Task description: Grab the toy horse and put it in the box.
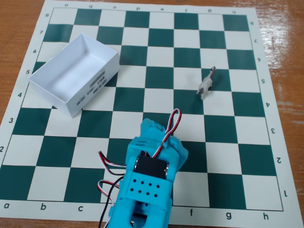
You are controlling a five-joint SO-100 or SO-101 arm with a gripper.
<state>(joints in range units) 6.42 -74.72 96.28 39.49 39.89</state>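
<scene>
The chessboard mat point(156, 71) is covering the wooden worktop point(19, 19). The turquoise arm point(149, 183) is entering from the bottom centre, hiding whether its tool is wide or narrow. The box point(71, 71) is lying upper left. The toy horse point(206, 84) is standing right of centre.

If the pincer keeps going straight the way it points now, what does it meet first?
Probably only bare chessboard. The pincer points down at the board, between the box on its left and the toy horse on its right. Height above the board is unclear.
</scene>
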